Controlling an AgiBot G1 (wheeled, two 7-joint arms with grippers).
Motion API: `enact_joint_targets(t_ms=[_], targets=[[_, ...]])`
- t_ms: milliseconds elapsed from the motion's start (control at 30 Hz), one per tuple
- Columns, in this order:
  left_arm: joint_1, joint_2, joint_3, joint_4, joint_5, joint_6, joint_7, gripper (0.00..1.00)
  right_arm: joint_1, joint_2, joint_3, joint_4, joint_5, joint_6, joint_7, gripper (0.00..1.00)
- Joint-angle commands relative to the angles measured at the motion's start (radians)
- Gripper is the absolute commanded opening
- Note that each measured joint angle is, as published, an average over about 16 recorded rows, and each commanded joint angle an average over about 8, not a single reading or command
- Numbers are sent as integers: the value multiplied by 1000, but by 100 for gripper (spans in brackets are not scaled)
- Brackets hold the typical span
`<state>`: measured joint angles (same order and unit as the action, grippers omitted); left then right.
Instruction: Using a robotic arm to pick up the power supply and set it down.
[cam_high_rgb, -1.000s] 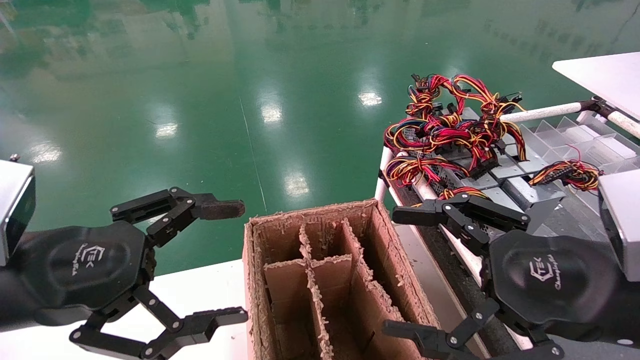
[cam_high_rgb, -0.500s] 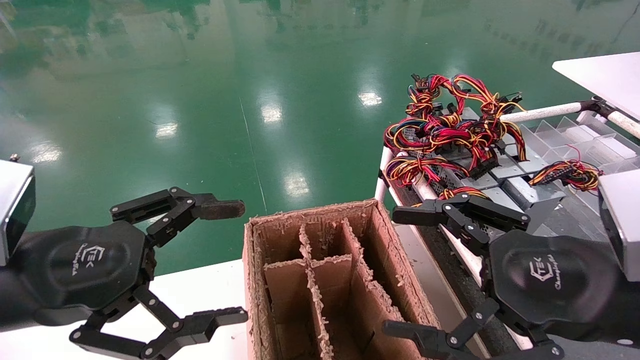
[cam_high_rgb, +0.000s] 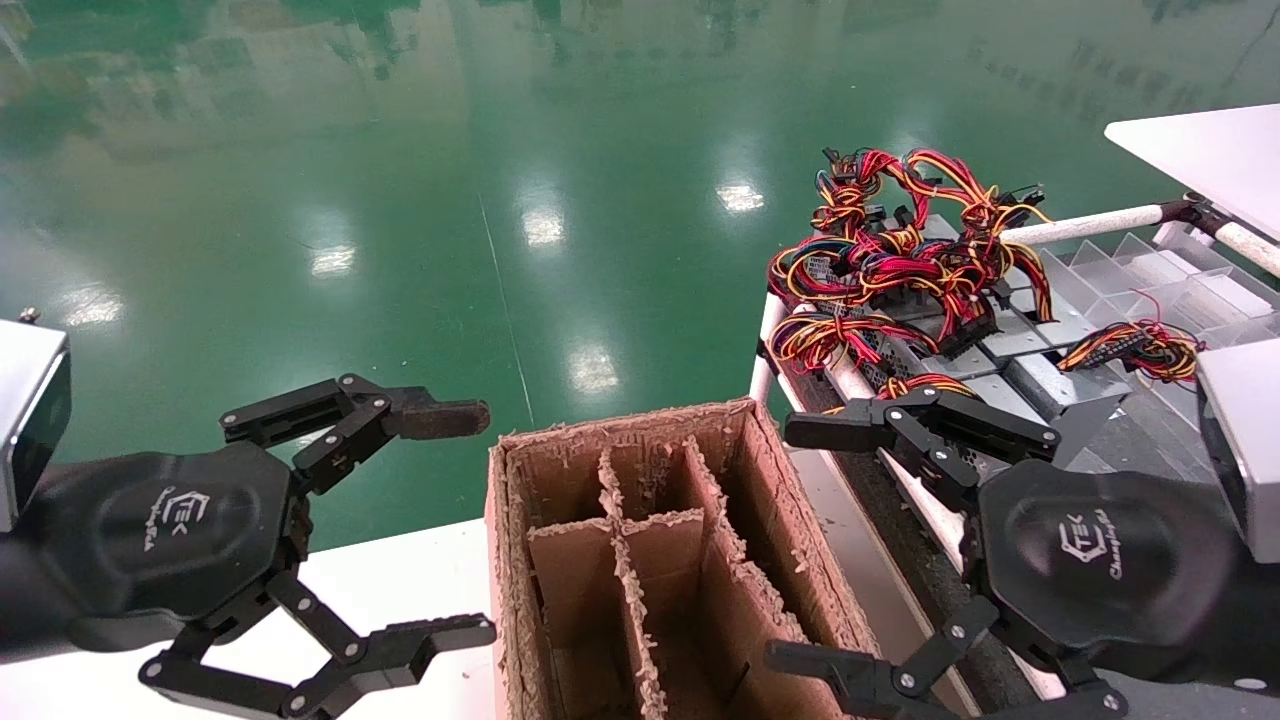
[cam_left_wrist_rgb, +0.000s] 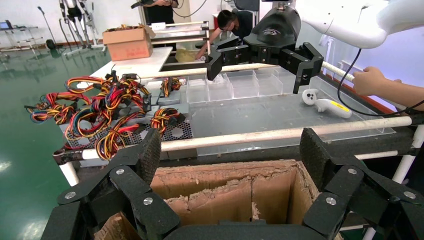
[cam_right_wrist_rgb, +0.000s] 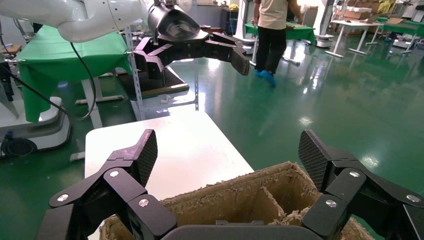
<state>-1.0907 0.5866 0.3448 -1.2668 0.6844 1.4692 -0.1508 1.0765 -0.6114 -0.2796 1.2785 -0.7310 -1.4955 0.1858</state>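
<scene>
Both black linkage-fingered grippers are hovering beside the frayed brown cardboard divider box (cam_high_rgb: 660, 560), which is serving here as the landmark. The right gripper (cam_high_rgb: 815, 545), the all-black robotic arm's tool with a rounded body and white logo, is hanging at the box's right wall with its fingers spread wide and nothing between them. The left gripper (cam_high_rgb: 470, 525), distinguished by a brownish worn fingertip pad, is idling at the box's left wall over the white tabletop (cam_high_rgb: 400, 580), equally wide open and empty. The grey sheet-metal power supply (cam_high_rgb: 1035, 385), carrying a compact tied bundle of red, yellow and black wires, is lying beyond and to the right of the box on the grey rack surface (cam_high_rgb: 1140, 440), edged by white tubular rails. It is sitting just past the right gripper's upper finger, not touching it, so the right arm is judged clearly the nearer. Its long axis cannot be told, since the gripper is covering part of it. Farther from the box, similar grey units are lying under a tangled heap of looping wires (cam_high_rgb: 900, 260). The casing is appearing rigid, smooth and flat-sided, likely slippery under the textured finger pads; the trailing wires could snag on neighbouring units.
</scene>
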Motion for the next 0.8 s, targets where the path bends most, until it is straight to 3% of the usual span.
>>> enact_joint_targets(t_ms=[33, 800], targets=[[0, 0, 0, 0, 0, 0, 0, 100, 0, 0, 0, 0, 0, 0, 0, 100], [0, 0, 0, 0, 0, 0, 0, 100, 0, 0, 0, 0, 0, 0, 0, 100]])
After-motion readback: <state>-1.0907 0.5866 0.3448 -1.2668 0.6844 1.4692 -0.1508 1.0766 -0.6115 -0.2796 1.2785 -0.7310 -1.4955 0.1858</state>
